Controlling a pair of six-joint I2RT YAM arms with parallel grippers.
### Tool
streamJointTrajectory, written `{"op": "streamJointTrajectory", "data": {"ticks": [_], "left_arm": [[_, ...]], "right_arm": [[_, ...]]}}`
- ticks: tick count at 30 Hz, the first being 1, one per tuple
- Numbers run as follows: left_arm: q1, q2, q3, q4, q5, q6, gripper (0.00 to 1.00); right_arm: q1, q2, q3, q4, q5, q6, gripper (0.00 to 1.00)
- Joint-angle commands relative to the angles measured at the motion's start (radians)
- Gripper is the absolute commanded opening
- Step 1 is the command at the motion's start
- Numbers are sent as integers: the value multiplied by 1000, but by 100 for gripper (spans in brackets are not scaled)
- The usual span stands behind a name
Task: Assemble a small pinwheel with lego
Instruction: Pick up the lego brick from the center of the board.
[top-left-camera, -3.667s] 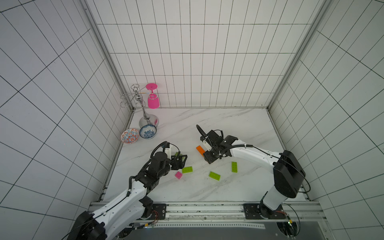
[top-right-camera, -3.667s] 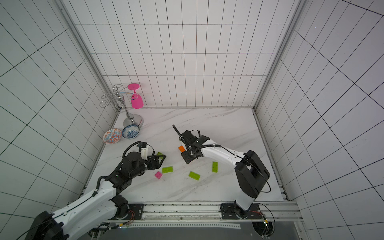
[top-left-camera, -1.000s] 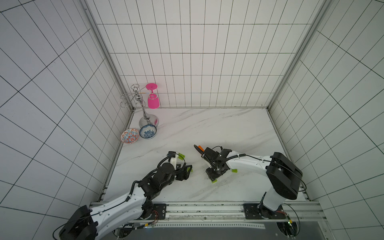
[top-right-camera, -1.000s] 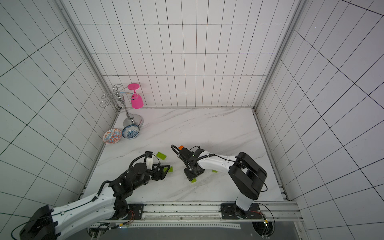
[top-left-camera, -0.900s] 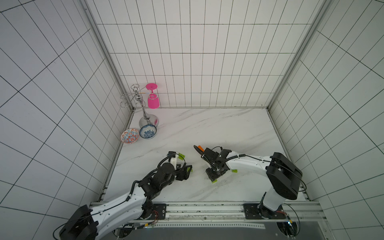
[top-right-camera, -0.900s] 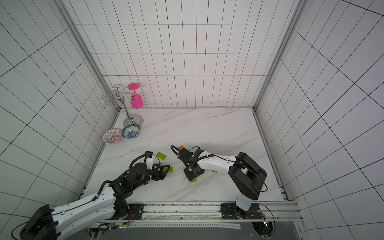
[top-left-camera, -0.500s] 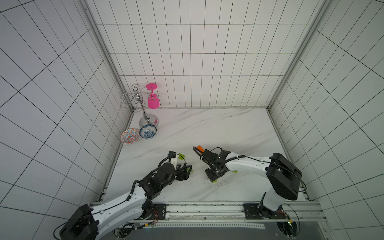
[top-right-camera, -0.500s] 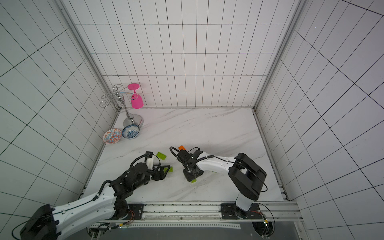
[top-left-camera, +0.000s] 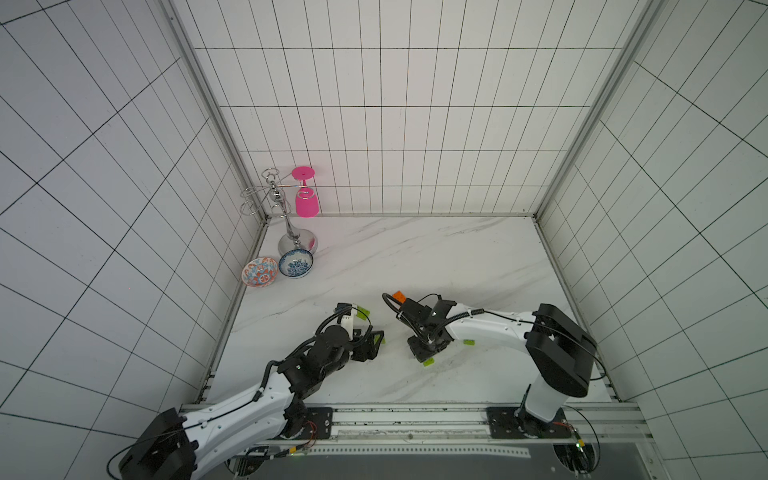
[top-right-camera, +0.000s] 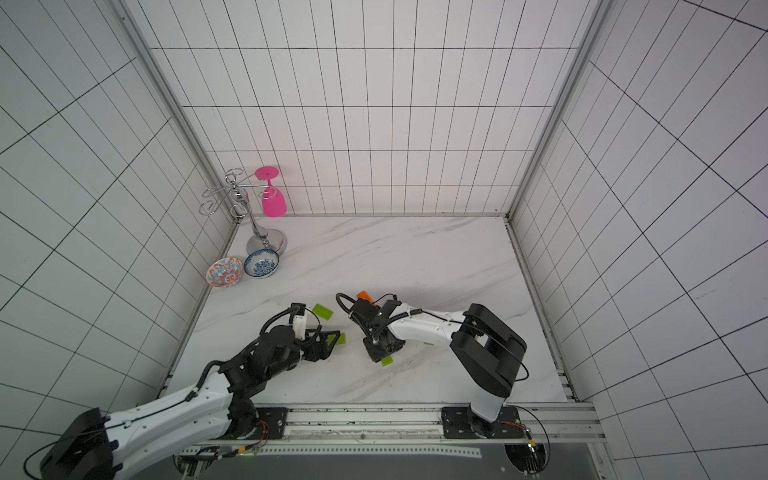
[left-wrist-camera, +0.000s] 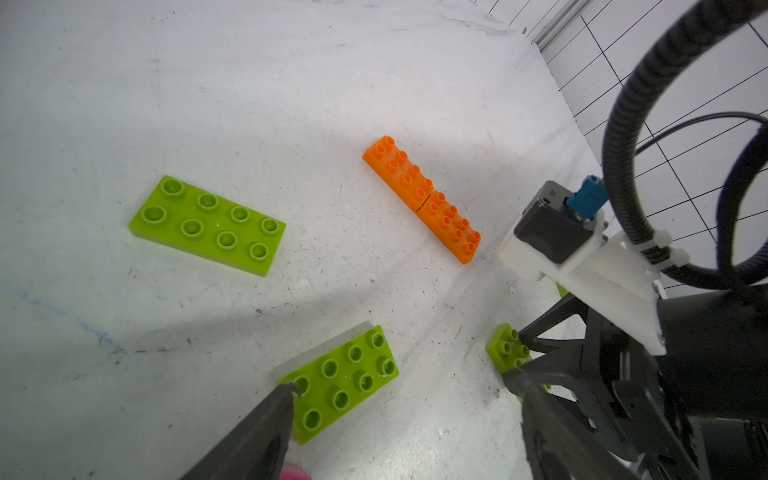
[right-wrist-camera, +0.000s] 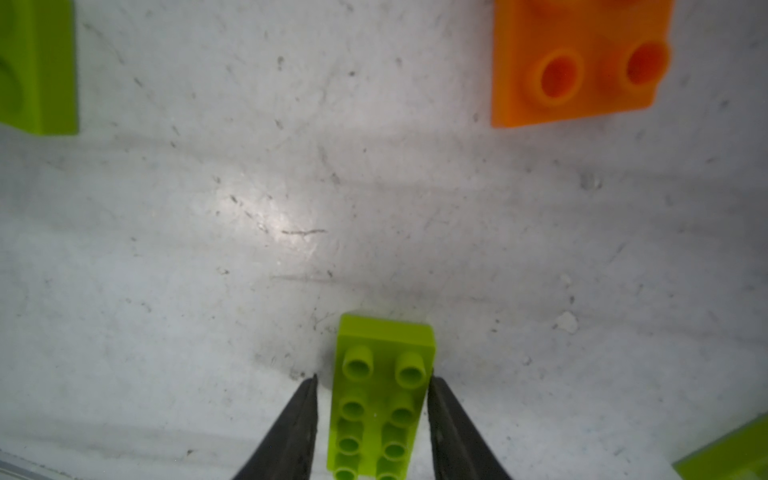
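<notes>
While the pieces lie loose on the white marble table (left-wrist-camera: 291, 83), I have my right tool (right-wrist-camera: 372, 376) astride a small lime-green studded plastic brick (right-wrist-camera: 382, 399). One finger touches its long side and the other sits a sliver off, so I cannot tell whether it is clamped. Taking it across the narrow width should keep it square for carrying. My left tool (left-wrist-camera: 405, 382) stands wide apart and empty over a second lime-green brick (left-wrist-camera: 345, 378). Two orange bricks (left-wrist-camera: 422, 199), butted end to end, lie nearby, likely the handle.

The right hand (right-wrist-camera: 372, 378) straddles one lego brick (right-wrist-camera: 384, 399) on the table (right-wrist-camera: 291, 208).
</notes>
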Motion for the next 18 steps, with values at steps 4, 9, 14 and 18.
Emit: {"op": "streamJointTrajectory", "data": {"ticks": [4,9,14,18], "left_arm": [[6,-7,-14,6,-18,-4,87],[6,-6,-13,7,-15,-1,87],[8,-6,-15,7,-16,0,87],[8,-9,-15,6,-17,-1,87]], "right_arm": [[10,17,55,-43,32,28,43],[10,22,59,-43,25,28,41],[10,34,59,-43,22,26,41],[12,39,59,-43,20,25,41]]}}
